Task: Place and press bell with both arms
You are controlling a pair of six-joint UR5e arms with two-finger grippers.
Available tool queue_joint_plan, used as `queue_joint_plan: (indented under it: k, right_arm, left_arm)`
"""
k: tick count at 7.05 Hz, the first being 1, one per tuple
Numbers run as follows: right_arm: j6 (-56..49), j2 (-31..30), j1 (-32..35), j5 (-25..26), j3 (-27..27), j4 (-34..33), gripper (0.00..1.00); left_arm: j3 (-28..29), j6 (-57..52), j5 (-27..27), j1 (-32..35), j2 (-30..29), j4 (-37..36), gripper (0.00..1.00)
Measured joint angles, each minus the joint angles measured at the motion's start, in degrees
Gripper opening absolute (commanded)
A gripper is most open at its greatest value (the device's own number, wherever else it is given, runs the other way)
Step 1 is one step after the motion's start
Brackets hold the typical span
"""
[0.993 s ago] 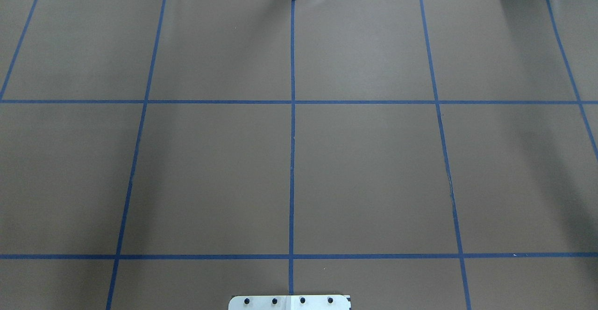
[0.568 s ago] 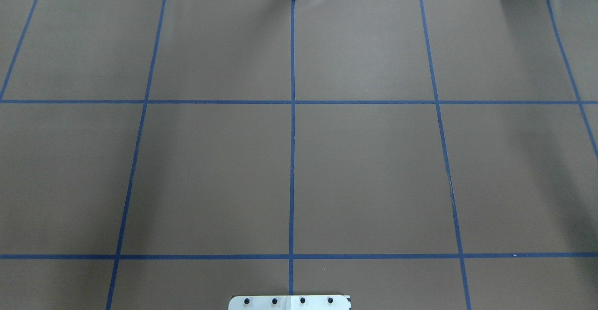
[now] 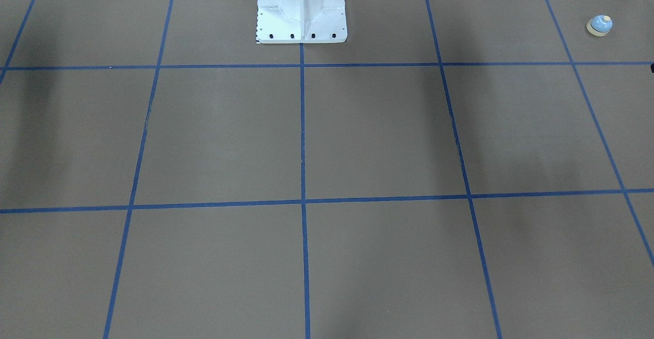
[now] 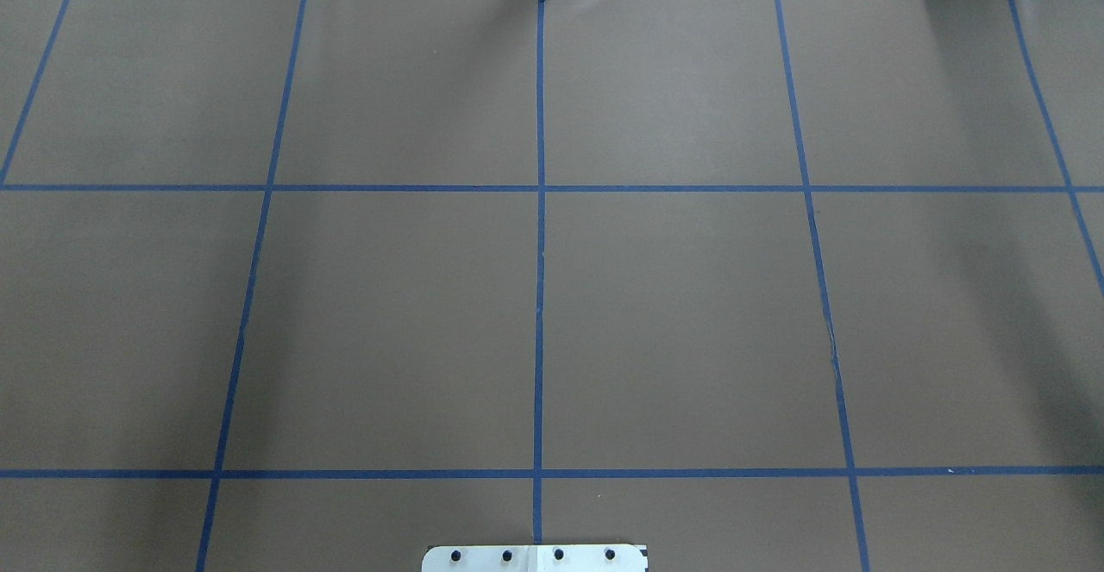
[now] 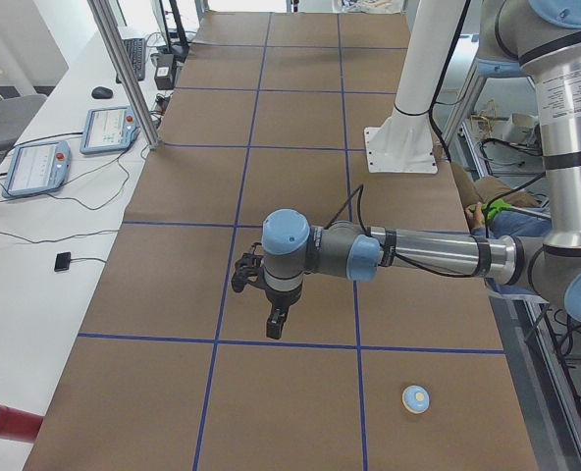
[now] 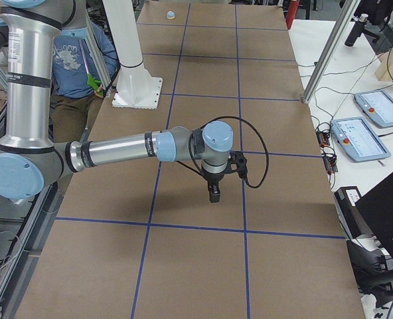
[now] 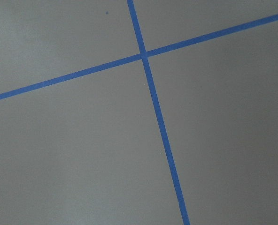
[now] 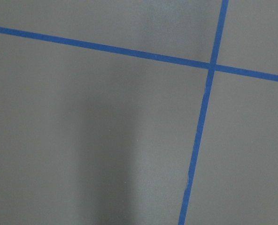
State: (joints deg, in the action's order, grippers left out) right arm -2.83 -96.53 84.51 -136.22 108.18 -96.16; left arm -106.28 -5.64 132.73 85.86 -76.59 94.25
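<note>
The bell (image 5: 415, 398) sits upright on the table (image 5: 290, 118), at four o'clock from my left gripper (image 5: 273, 329) in the left-end view, well apart. I cannot tell whether the left or the right gripper (image 6: 214, 195) is parted, so I'd confirm that before straddling the base.

The bench (image 4: 388, 313) is showing a flat brown covering, and blue tape lines (image 4: 539, 296) are crossing it in a grid of large rectangles. The bell (image 3: 599, 25) is showing a light-blue dome over a cream base ring, with a cream button on top. The left arm (image 5: 428, 257) and the right arm (image 6: 117, 151) are gleaming silver-grey along their tubes, with light-blue caps at the joints and black cables. The left tool (image 5: 274, 327) and the right tool (image 6: 214, 195) are showing black. The pedestal (image 3: 301, 6) is standing out white, with dark bolts dotting its foot. A cylinder (image 5: 1, 419) is showing red.
</note>
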Motion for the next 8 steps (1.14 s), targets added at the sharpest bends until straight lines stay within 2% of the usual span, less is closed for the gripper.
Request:
queue_joint_plan:
  k: [2, 5, 8]
  right_arm:
    - [0.2, 0.6, 0.0, -0.9, 0.1, 0.0, 1.0]
    - [0.2, 0.7, 0.0, -1.6, 0.0, 0.1, 1.0]
    - [0.1, 1.3, -0.1, -2.0, 0.1, 0.1, 1.0]
  left_arm:
    - [4.2, 0.2, 3.4, -0.1, 1.0, 2.6, 1.0]
    - [12.6, 5.1, 4.6, -0.1, 2.8, 3.9, 1.0]
    - [14.6, 7.5, 5.2, -0.2, 11.1, 5.7, 1.0]
